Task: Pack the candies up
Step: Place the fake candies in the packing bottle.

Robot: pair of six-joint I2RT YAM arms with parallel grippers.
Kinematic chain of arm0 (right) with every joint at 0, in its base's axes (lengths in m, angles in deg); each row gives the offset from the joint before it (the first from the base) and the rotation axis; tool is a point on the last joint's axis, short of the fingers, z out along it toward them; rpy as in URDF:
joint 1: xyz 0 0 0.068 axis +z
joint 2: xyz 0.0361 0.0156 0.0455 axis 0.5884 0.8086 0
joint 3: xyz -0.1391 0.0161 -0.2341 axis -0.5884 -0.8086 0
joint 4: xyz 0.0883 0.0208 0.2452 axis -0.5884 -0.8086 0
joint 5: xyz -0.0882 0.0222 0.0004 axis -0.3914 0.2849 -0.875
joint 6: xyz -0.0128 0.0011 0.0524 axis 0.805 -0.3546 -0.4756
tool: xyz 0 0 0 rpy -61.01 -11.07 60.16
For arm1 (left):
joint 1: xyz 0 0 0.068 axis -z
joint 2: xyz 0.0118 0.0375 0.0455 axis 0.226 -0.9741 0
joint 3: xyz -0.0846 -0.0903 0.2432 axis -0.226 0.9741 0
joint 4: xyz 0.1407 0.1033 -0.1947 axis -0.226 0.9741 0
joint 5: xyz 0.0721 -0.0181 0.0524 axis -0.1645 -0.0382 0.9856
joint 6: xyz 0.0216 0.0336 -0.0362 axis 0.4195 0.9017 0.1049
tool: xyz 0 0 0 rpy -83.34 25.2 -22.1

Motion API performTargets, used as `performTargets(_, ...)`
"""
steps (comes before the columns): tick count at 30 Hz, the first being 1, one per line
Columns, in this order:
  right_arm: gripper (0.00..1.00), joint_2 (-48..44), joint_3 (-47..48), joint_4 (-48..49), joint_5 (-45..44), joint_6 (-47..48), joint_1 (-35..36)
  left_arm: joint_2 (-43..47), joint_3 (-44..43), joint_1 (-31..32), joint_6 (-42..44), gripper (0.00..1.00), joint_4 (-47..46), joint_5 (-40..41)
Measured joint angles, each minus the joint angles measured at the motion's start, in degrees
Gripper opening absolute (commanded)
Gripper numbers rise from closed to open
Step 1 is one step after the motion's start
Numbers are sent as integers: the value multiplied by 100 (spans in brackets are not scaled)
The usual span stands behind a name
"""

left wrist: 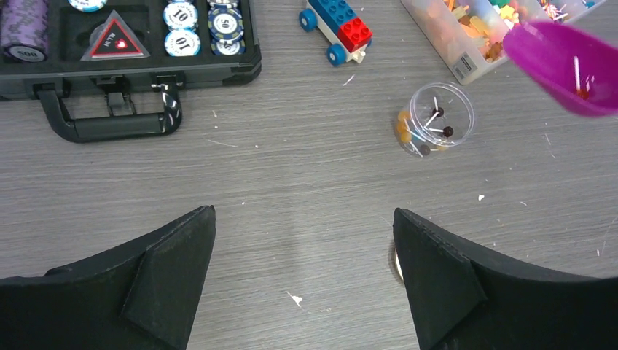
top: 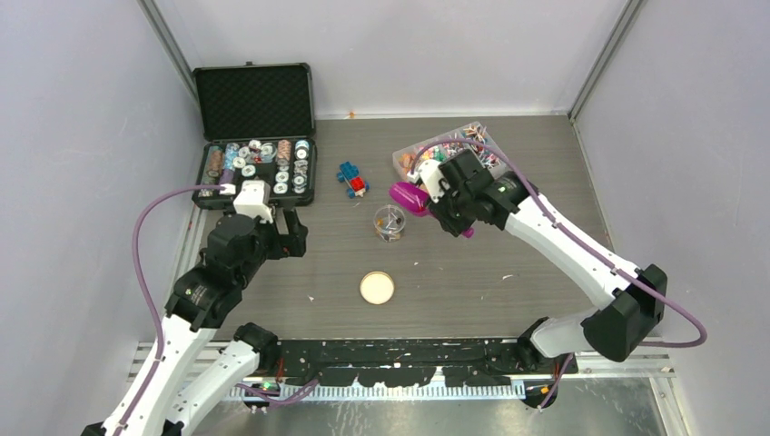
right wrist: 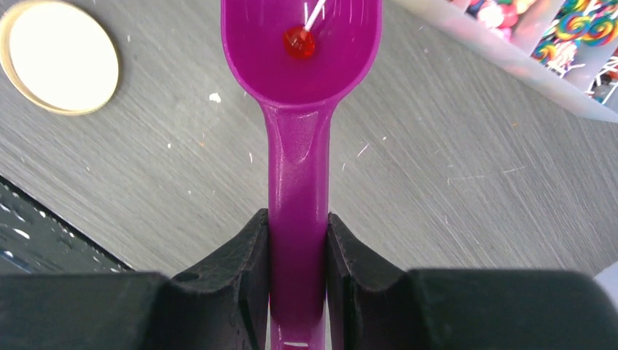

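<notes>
The right hand (right wrist: 297, 237) is clamped on the handle of a purple scoop (right wrist: 300, 124), one finger pressed against each side. The handle runs straight out from between the fingers. In the top view its long axis lies across the table (top: 508, 245), with the bowl pointing toward the robot's left.

One red lollipop (right wrist: 299, 41) lies in the bowl, its white stick angled toward the bowl's front edge. The scoop's bowl is just beside a small clear jar (top: 389, 222), on the side of the divided clear box (top: 451, 150). More candies (left wrist: 426, 131) sit in the jar and fill the box.

The left hand (left wrist: 302, 213) is spread wide over bare table, holding and touching nothing. It is near the open black case (top: 259, 168).
</notes>
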Motion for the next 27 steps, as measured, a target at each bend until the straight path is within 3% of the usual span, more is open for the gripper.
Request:
performTargets(12,0,1080,575,-1198,-1482,-26,968,195,0,68,59,94,4,348)
performTargets(27,0,2015,1513,-1947,-2743,52,1650,391,4,92,140,95,4,566)
